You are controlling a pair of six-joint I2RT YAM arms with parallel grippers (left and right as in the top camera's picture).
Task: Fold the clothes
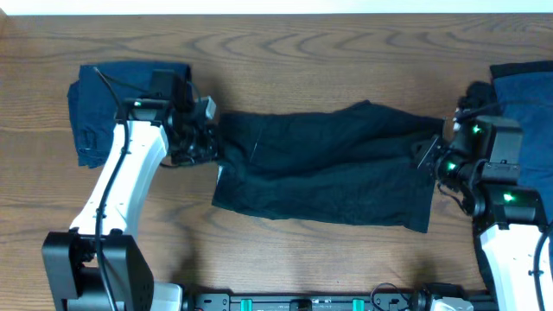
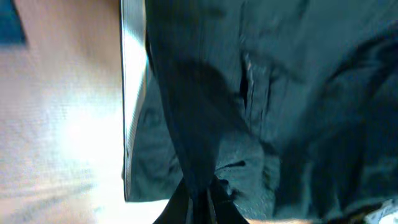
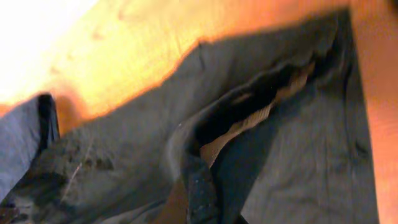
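The left pincer point(image 1: 206, 142) is clenched on the left end of the black garment point(image 1: 320, 164), and the right pincer point(image 1: 429, 155) is clenched on its right end. Each wrist view shows dark cloth bunched between the fingertips at the bottom of the frame. The garment lies spread across the middle of the worktop point(image 1: 285, 52). Its long axis runs left to right in the overhead frame, straight from one pincer to the other, so each arm is nearest its own end. Any fold, I judge, turns on carrying the held edge across that axis.

The left wrist view alone shows the pale grey waistband strip point(image 2: 132, 93) running up the frame beside the cloth. The right wrist view shows a gaping fold with something tan inside that I cannot identify. The overhead view shows the navy garments: one point(image 1: 95, 112) at upper left under the left arm, another point(image 1: 527, 86) at the right edge.
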